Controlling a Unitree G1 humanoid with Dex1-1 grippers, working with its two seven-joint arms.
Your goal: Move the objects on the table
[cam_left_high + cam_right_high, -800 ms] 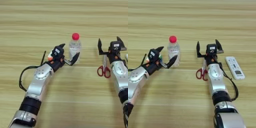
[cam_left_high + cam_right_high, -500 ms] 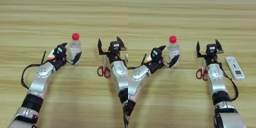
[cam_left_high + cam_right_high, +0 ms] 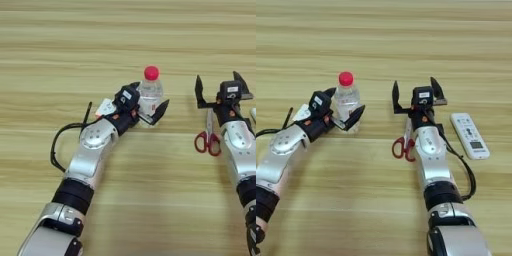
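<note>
On my table [image 3: 60, 40] of light striped wood I count: one small clear bottle [image 3: 150, 98] with a red cap, standing upright near the middle; my left gripper [image 3: 148, 101] set around its lower body, one black finger behind it and one in front, fingers apart with the bottle between them (whether the pads touch the plastic I cannot tell); my right gripper [image 3: 415, 94] resting further right, its two fingers spread wide and pointing away from me, holding nothing; red-handled scissors [image 3: 404, 142] lying just beside the right forearm, partly under it; one white remote control [image 3: 469, 135] to the right of that arm, flat on the wood
</note>
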